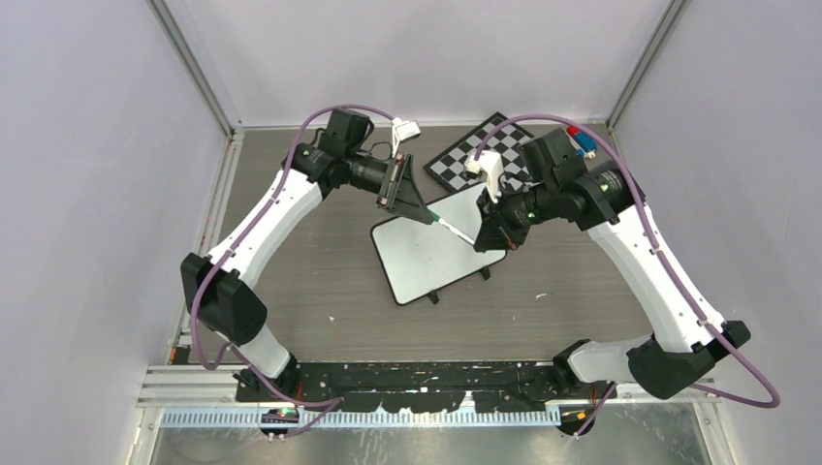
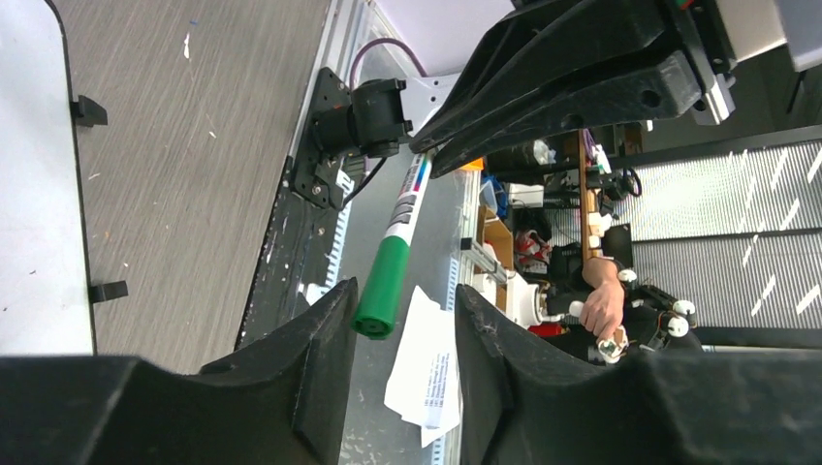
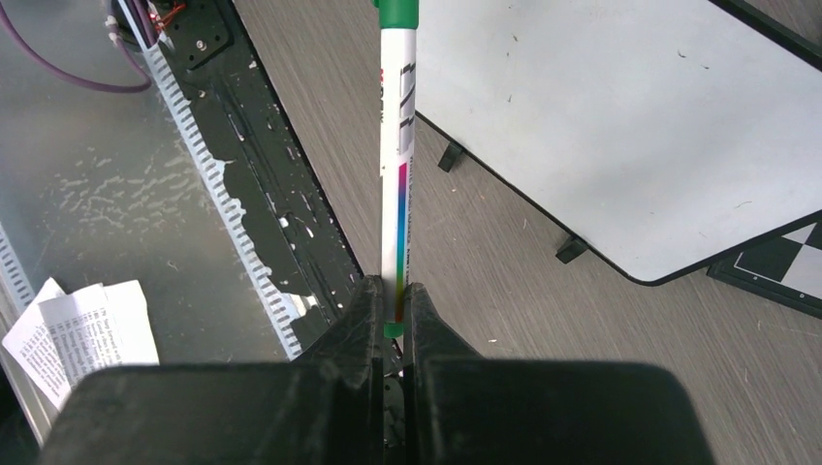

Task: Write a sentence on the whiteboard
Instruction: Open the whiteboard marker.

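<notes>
The whiteboard [image 1: 426, 257] lies tilted at mid-table, its face [image 3: 601, 116] blank; no sentence shows on it. A white marker [image 1: 452, 229] with a green cap hangs in the air above the board's right part. My right gripper [image 3: 393, 291] is shut on the marker's [image 3: 395, 145] rear end. The green cap [image 2: 381, 291] sits between the fingers of my left gripper [image 2: 404, 289], close against the left finger. A gap remains on the right side, so the jaws stand open around the cap. The board's edge [image 2: 34, 194] shows at the left of the left wrist view.
A black-and-white chessboard [image 1: 456, 160] lies behind the whiteboard, partly under my right arm. Small red and blue things [image 1: 580, 139] sit at the back right. A printed paper sheet [image 3: 82, 329] lies beyond the table's near rail. Grey walls enclose three sides.
</notes>
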`<state>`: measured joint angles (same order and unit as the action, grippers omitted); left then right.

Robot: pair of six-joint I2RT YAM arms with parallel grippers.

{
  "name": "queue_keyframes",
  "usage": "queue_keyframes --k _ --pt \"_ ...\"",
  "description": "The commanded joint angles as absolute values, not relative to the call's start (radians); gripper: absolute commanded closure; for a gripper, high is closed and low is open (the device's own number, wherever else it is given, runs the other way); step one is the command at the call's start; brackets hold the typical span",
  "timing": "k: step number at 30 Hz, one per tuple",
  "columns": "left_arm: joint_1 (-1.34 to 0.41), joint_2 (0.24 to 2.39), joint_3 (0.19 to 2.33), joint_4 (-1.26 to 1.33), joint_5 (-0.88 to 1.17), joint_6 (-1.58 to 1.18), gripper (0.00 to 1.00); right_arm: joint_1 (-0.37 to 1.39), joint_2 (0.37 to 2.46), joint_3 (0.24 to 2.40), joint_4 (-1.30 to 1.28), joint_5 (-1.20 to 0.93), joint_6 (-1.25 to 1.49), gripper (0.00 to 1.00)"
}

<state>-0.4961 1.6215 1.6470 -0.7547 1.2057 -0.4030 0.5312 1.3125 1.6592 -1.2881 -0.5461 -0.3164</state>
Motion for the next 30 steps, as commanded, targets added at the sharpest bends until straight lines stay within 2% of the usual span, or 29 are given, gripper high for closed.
queue_keyframes --k 1,3,9,11,13,15,16,20,22,25,30 --pt "-0.509 1.629 1.648 -0.776 1.243 -0.38 0.61 0.552 1.281 1.662 -1.265 -0.522 -0.327 1.0" --pt "-0.518 1.633 1.649 -0.776 1.247 -0.38 0.65 0.563 1.28 1.658 -1.266 -0.513 -0.331 1.0" --pt "-0.541 1.641 1.66 -0.787 1.255 -0.37 0.67 0.58 1.283 1.659 -1.274 -0.508 -0.336 1.0" --pt "-0.544 1.643 1.655 -0.787 1.26 -0.371 0.71 0.581 1.282 1.663 -1.274 -0.506 -0.338 1.0" --pt "-0.545 1.644 1.658 -0.79 1.272 -0.369 0.82 0.581 1.279 1.666 -1.267 -0.503 -0.337 1.0" --pt "-0.543 1.639 1.664 -0.794 1.278 -0.358 0.99 0.583 1.27 1.661 -1.234 -0.481 -0.31 0.99" --pt "-0.542 1.631 1.663 -0.79 1.276 -0.353 1.0 0.58 1.266 1.657 -1.207 -0.454 -0.285 0.92" --pt "-0.517 1.575 1.615 -0.657 1.235 -0.406 1.0 0.576 1.264 1.671 -1.134 -0.368 -0.212 0.37" --pt "-0.486 1.531 1.546 -0.444 1.238 -0.548 1.0 0.569 1.269 1.695 -1.111 -0.389 -0.174 0.2" --pt "-0.418 1.483 1.454 -0.157 1.234 -0.747 1.0 0.558 1.288 1.742 -1.083 -0.429 -0.102 0.08" --pt "-0.325 1.477 1.403 0.255 1.298 -1.045 1.0 0.521 1.316 1.805 -1.021 -0.53 0.03 0.05"
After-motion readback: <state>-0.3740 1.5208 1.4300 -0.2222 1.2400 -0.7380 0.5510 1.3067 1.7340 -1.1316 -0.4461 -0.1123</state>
